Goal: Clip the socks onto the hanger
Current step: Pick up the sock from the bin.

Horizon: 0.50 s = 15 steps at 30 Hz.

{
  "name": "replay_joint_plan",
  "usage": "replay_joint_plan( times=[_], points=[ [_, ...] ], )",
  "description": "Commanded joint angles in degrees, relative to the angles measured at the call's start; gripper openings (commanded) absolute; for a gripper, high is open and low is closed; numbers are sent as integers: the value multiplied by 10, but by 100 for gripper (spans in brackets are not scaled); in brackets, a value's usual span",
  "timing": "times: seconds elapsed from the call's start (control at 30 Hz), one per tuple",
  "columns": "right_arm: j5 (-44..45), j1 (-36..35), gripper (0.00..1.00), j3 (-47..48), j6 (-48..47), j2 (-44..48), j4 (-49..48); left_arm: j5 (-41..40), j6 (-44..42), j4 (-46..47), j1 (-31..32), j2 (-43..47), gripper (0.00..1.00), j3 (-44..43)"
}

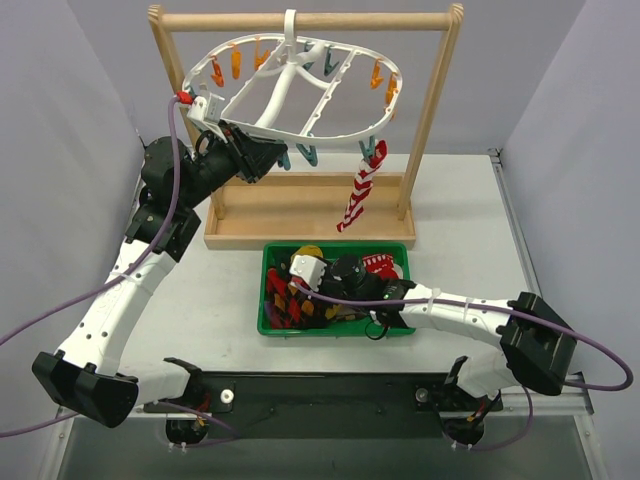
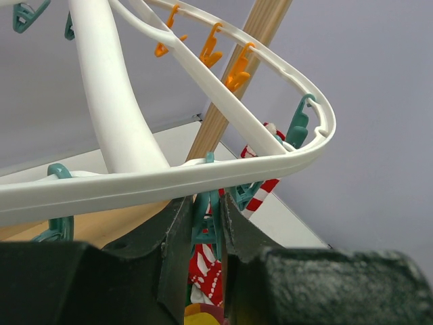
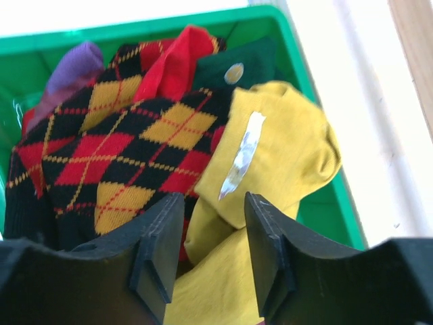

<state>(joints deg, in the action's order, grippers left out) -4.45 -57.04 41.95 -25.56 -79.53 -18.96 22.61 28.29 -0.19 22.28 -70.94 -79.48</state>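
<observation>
Red-and-white striped sock (image 1: 358, 195): we find one, hung from a teal clip (image 1: 372, 150) at the near right of the hanger, with its toe just above the rack's base board.
Hanger (image 1: 282, 98): one white plastic oval frame with spokes. Its hook sits over the rack's top bar.
Clips: in the overhead view we count five orange clips (image 1: 236, 62), three at the far left and two at the right. The teal ones overlap too much to count.
Green bin (image 1: 335, 333): one, on the table just in front of the rack's base, holding a heap of socks.
Bin contents: one yellow sock (image 3: 284, 149) with a shiny strip on it. Beside it and touching it is black fabric with red and yellow diamonds (image 3: 135, 149); we cannot tell whether that is one sock or two. Behind these lie one red piece (image 3: 172, 64), one purple piece (image 3: 78, 64) and one dark green piece (image 3: 254, 64).
Left gripper (image 2: 205, 227): clenched on a second teal clip directly under the hanger's near rim.
Right gripper (image 3: 211, 206): lowered into the bin, its jaws apart on either side of a fold of the yellow sock.
Wooden rack (image 1: 432, 130): one, made of two uprights, a top bar and a base board. It stands at the far side of the table.
Table (image 1: 470, 230): pale surface carrying the rack and the bin, with both arm bases at its near edge.
</observation>
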Motion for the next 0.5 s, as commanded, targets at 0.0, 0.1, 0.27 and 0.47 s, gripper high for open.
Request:
replay_joint_plan(
  times=[0.0, 0.1, 0.27, 0.47],
  points=[
    [2, 3, 40, 29, 18, -7, -42, 23, 9, 12, -1, 15, 0, -1],
    [-7, 3, 38, 33, 26, -11, -45, 23, 7, 11, -1, 14, 0, -2],
    [-1, 7, 24, 37, 27, -17, -45, 24, 7, 11, -1, 14, 0, -3],
    [-13, 22, 34, 36, 27, -16, -26, 23, 8, 12, -1, 12, 0, -8]
  ],
)
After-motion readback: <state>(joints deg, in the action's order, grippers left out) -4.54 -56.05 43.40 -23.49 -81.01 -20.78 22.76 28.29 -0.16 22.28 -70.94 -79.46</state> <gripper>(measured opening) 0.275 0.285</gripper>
